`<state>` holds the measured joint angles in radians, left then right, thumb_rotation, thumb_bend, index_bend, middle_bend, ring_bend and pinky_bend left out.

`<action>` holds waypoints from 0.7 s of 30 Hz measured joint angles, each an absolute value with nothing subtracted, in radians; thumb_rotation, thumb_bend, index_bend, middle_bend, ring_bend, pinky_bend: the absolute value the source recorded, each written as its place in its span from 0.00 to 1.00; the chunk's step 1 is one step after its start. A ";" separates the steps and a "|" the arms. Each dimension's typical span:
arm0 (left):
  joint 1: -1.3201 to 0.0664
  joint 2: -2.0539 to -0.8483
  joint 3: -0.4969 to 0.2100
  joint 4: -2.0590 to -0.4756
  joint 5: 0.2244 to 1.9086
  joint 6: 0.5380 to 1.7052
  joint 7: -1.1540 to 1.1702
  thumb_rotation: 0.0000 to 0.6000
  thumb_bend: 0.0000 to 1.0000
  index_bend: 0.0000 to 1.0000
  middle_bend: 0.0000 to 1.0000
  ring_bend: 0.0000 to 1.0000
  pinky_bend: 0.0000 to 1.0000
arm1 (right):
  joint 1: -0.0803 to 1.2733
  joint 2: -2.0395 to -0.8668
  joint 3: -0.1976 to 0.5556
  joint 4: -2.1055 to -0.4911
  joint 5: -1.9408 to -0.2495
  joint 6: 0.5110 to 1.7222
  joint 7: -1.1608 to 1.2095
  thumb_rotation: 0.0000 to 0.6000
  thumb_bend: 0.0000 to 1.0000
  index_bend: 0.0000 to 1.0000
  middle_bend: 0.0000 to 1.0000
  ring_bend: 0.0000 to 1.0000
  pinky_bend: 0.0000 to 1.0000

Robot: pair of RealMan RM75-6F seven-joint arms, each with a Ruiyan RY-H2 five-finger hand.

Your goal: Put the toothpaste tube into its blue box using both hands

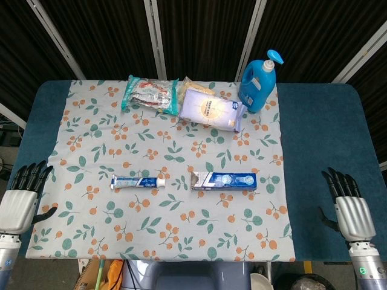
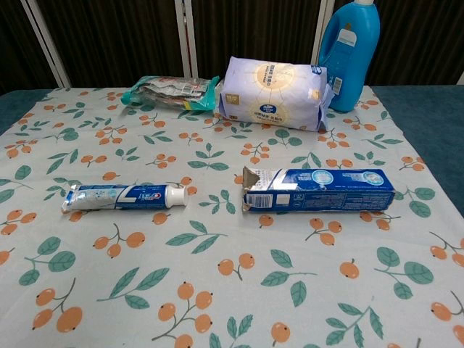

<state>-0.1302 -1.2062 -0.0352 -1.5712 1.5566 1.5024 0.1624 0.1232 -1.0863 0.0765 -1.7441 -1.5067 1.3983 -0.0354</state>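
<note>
Currently your toothpaste tube (image 1: 138, 181) lies flat left of centre on the floral cloth (image 1: 91, 139), cap toward the blue box (image 1: 224, 180) just right of it, flap end open, the two apart. Your left hand (image 1: 17, 202) at lower left and right hand (image 1: 351, 212) at lower right hold nothing, fingers spread.

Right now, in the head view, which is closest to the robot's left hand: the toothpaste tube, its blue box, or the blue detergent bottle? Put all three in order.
From the left hand:
1. Toothpaste tube, lying left of centre on the cloth.
2. Blue box, just right of the tube.
3. Detergent bottle, at the far right back.
</note>
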 measured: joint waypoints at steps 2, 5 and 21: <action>-0.132 -1.206 -0.035 -1.573 1.555 1.498 0.162 1.00 0.09 0.00 0.00 0.00 0.00 | 0.157 -1.082 0.094 -1.783 -1.495 1.360 -0.063 1.00 0.37 0.00 0.08 0.05 0.00; -0.133 -1.204 -0.035 -1.575 1.551 1.492 0.159 1.00 0.09 0.00 0.00 0.00 0.00 | 0.220 -1.086 0.130 -1.834 -1.459 1.290 -0.129 1.00 0.37 0.00 0.10 0.08 0.00; -0.143 -1.184 -0.030 -1.577 1.545 1.463 0.142 1.00 0.09 0.00 0.00 0.00 0.00 | 0.517 -1.335 0.246 -1.877 -1.078 1.030 -0.456 1.00 0.37 0.00 0.17 0.14 0.04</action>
